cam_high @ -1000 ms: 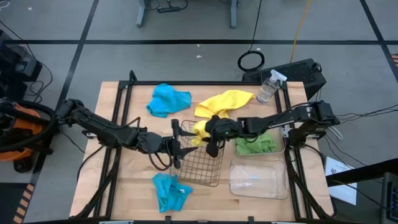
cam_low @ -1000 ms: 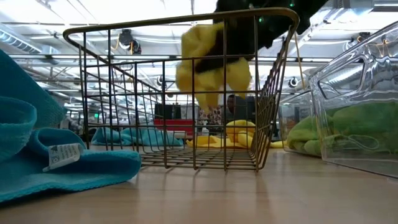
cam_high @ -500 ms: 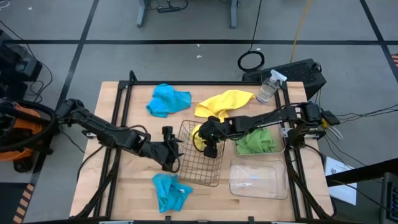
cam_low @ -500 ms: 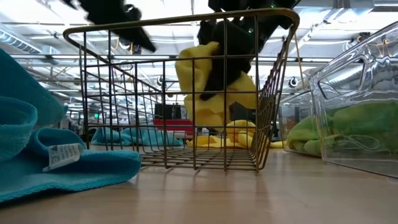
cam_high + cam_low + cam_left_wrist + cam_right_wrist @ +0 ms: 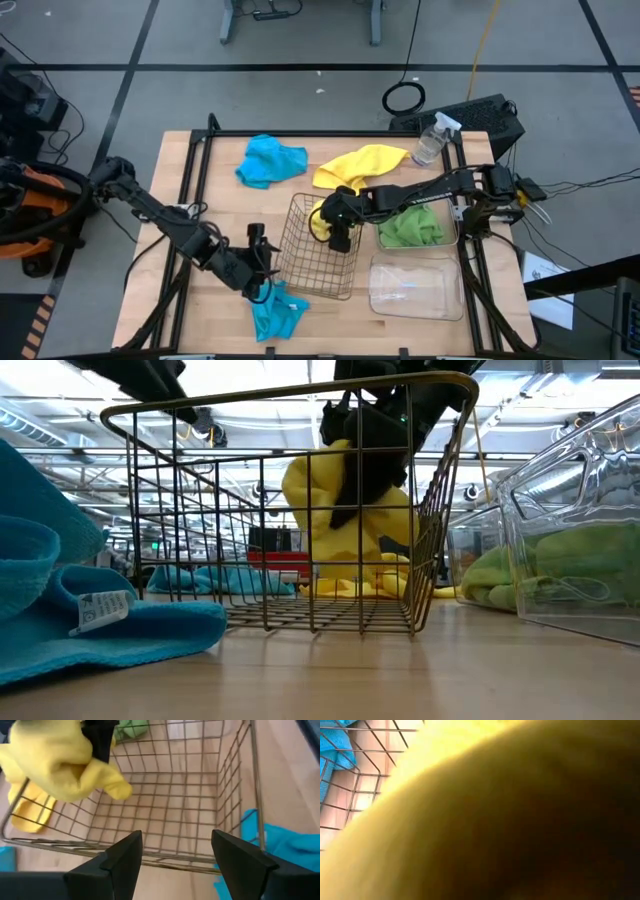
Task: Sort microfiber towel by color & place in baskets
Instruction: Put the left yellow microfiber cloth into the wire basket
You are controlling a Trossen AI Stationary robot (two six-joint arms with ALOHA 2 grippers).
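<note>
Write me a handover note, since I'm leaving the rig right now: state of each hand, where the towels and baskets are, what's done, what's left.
Right hand: down inside the wire basket with a yellow towel hanging at it; whether it grips the towel cannot be told.
Left hand: open, empty, beside the wire basket, above the near blue towel.
Done: green towel lies in the far clear tub.
Near clear tub: no towel in it.
Left: second yellow towel and far blue towel lie loose on the table, as does the near blue one.

Towels, baskets (image 5: 318, 262) on wooden table (image 5: 215, 175)
</note>
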